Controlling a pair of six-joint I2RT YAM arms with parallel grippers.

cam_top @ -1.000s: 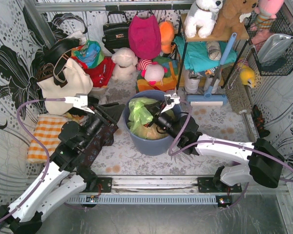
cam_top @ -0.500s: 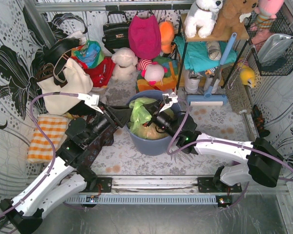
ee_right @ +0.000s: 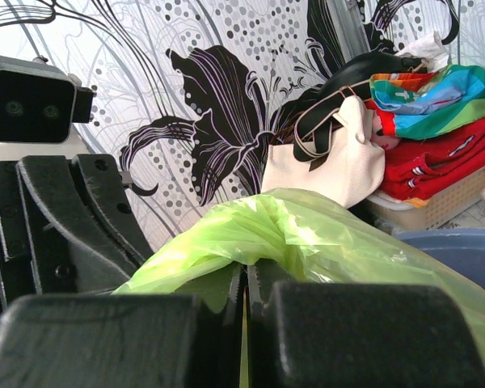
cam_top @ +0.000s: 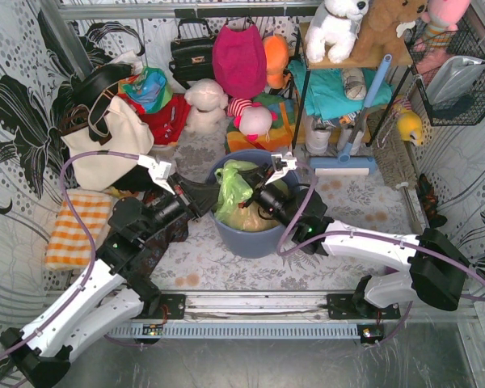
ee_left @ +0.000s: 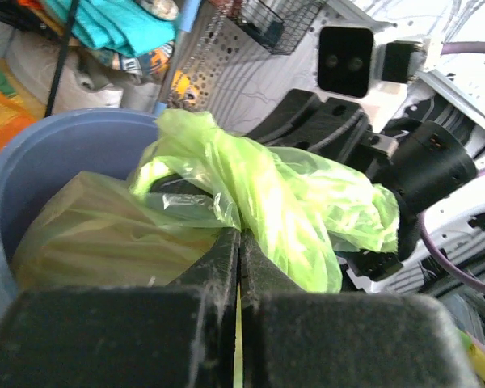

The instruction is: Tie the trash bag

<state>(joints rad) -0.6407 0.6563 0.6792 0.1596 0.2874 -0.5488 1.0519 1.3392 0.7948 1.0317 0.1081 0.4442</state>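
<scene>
The surface (cam_top: pixel 364 198) is covered with a pale cloth printed with grey flowers and stained brownish in spots. A blue-grey round bin (cam_top: pixel 244 240) stands near its middle. At the left lies a folded orange-and-white checked cloth (cam_top: pixel 65 230), and behind it stands a cream tote bag (cam_top: pixel 105 145) with dark straps. Along the back sit a white plush (cam_top: pixel 204 101), a pink-and-white plush (cam_top: pixel 255 121) and an orange cap (cam_top: pixel 279 133). At the right rear, the head of a blue squeegee (cam_top: pixel 343 167) rests near a black rack (cam_top: pixel 301 97).

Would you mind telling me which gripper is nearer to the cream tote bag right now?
Left. The left gripper pinches the trash bag on the side facing the cream tote bag; the right gripper pinches its far side.
</scene>
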